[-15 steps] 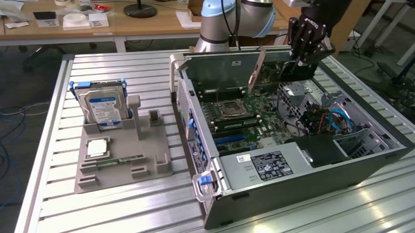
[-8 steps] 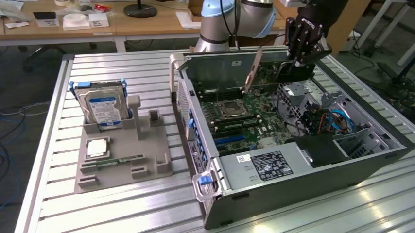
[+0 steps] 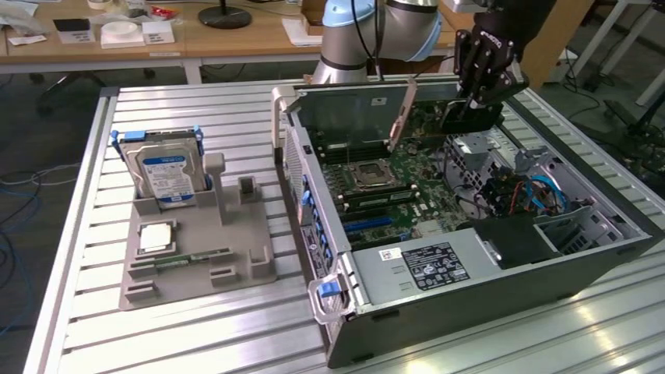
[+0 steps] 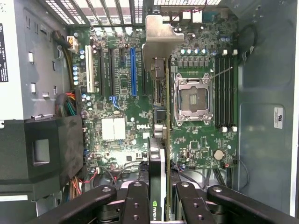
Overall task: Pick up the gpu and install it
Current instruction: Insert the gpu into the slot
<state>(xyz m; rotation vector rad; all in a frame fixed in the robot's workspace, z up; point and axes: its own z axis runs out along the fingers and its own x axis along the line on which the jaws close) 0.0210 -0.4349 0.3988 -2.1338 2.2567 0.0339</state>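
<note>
Starting at the exterior view's left: a metal bench (image 3: 208,335) with long ribs. On it, a gray holder (image 3: 213,269). In the holder, a silver hard drive (image 3: 167,175) with a blue label, standing up on its end. Just in front of the drive, a small square chip (image 3: 156,236), lying flat. Beside the chip, a thin green RAM stick (image 3: 192,257), standing on its long edge.

Next along, a big computer case (image 3: 499,292), lying on its side with the lid off. Inside, a green board (image 3: 410,210) full of small parts. Near the middle of the board, a shiny square socket (image 3: 372,175). Toward the near end of the case, a silver box (image 3: 385,276) with a black and white sticker.

Above the board, the black end effector (image 4: 161,207), hanging from a gray and blue arm (image 3: 364,27). Closed on the gpu (image 4: 158,163), pinching it from both flat sides. Held up on its thin edge, well away from the holder, over the board and just beside the socket. Silver end plate (image 4: 159,39) pointing at the case wall with the air holes. Cannot tell whether touching the board or a slot.

Farther to the exterior view's right, blue cables (image 3: 540,191) curled inside the case.
</note>
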